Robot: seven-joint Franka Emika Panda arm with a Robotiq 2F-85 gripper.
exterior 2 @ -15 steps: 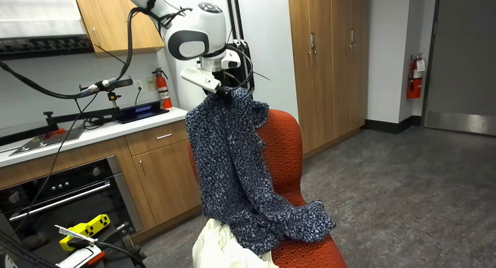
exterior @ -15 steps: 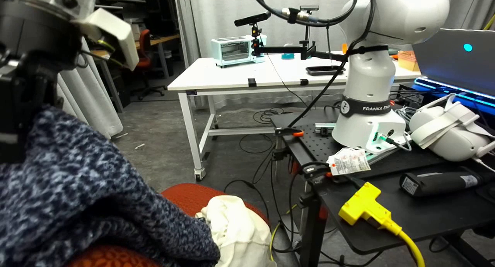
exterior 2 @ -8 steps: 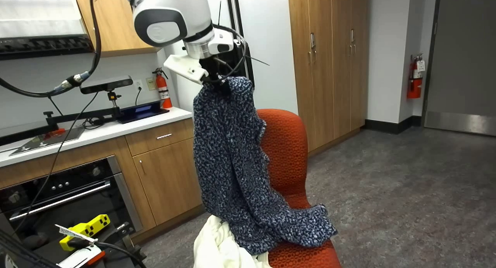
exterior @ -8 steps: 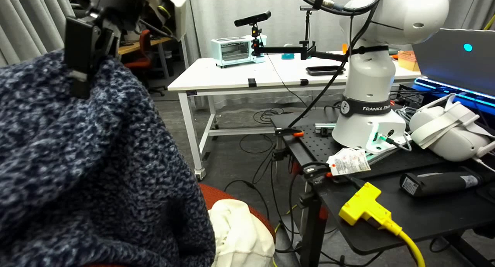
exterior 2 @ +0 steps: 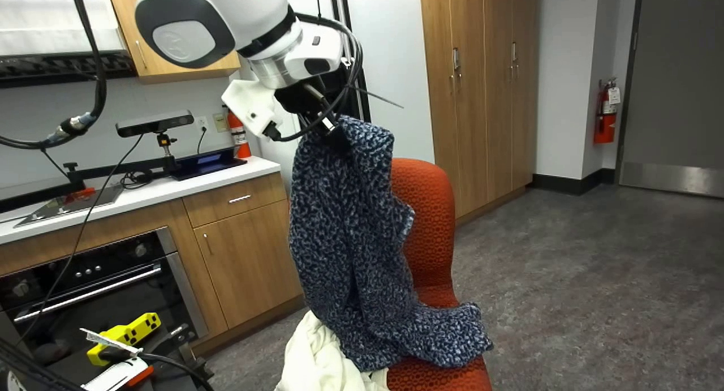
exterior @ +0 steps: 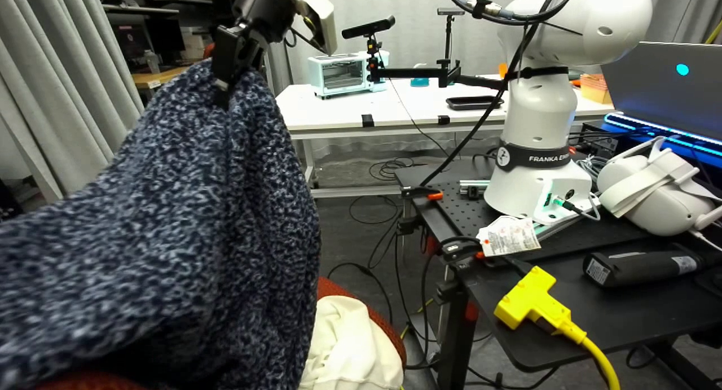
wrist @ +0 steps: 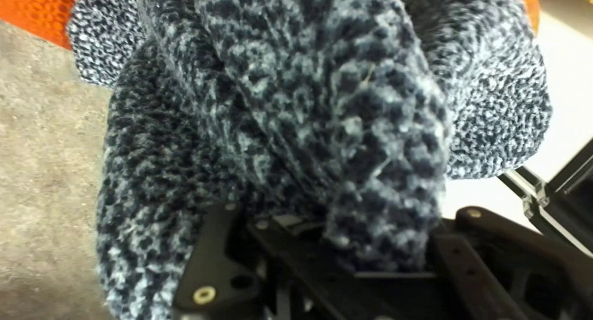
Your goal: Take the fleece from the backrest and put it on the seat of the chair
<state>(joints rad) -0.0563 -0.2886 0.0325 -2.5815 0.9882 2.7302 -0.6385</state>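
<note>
The navy, grey-speckled fleece point(exterior 2: 350, 232) hangs from my gripper point(exterior 2: 335, 139) in front of the rust-orange backrest point(exterior 2: 432, 227). Its lower end lies on the seat point(exterior 2: 441, 377) of the chair. In an exterior view, the gripper point(exterior: 227, 91) is shut on the top of the fleece point(exterior: 186, 226), and part stretches to the lower left. Whether any part still rests on the backrest is hidden. In the wrist view, the fleece point(wrist: 324, 102) is bunched between the jaws point(wrist: 375, 246), covering the fingertips. Orange chair fabric point(wrist: 37, 12) shows at the top left.
A cream-white cloth lump point(exterior 2: 322, 360) lies at the seat's front beside the fleece. A black table point(exterior: 598, 322) with a yellow power splitter point(exterior: 533, 299) and the robot's base point(exterior: 538, 181) stands nearby. A kitchen counter point(exterior 2: 249, 170) is behind.
My gripper has risen, then moved toward the arm's base, drawing the fleece's top forward off the backrest's upper edge. The fleece's lower end stays on the seat. The backrest has shifted slightly.
</note>
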